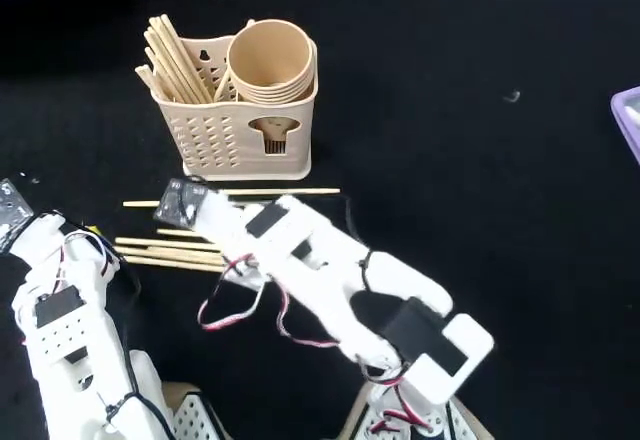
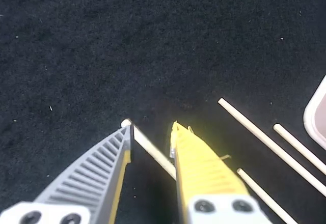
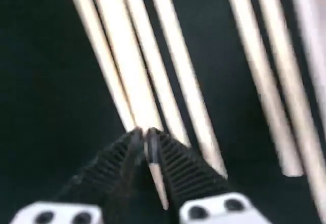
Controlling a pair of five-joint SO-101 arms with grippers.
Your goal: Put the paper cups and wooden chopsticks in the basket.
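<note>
The right gripper (image 3: 146, 134) is shut with nothing held, and one chopstick (image 3: 156, 178) runs on beneath the black fingertips. Just beyond and beside those tips lie the loose chopsticks (image 1: 168, 251), close together on the black cloth (image 1: 480, 210). The right arm (image 1: 330, 270) hangs over the ends nearest its base. Two chopsticks lie crosswise between this gripper and the basket (image 1: 235, 145). The basket stands near, past the fingertips, and its front wall is pierced with small holes and a cut-out figure (image 1: 274, 136). Inside it a bundle of sticks (image 1: 172, 60) leans in the compartment on the left gripper's side. The nested cups (image 1: 272, 60) stand upright in the compartment away from that gripper. From the basket, on the side away from both grippers, a wide stretch of cloth reaches to a purple thing (image 1: 628, 120) at the edge. The left gripper (image 2: 152, 128) is spread apart, low over the cloth. Its grey finger (image 2: 102, 168) and yellow finger (image 2: 204, 168) stand either side of the end of a second chopstick (image 2: 153, 152). That end lies close by the grey tip; whether they touch I cannot tell. More of the loose ones lie just outside the yellow finger, apart from it. Ahead of the left fingertips the cloth stretches on.
</note>
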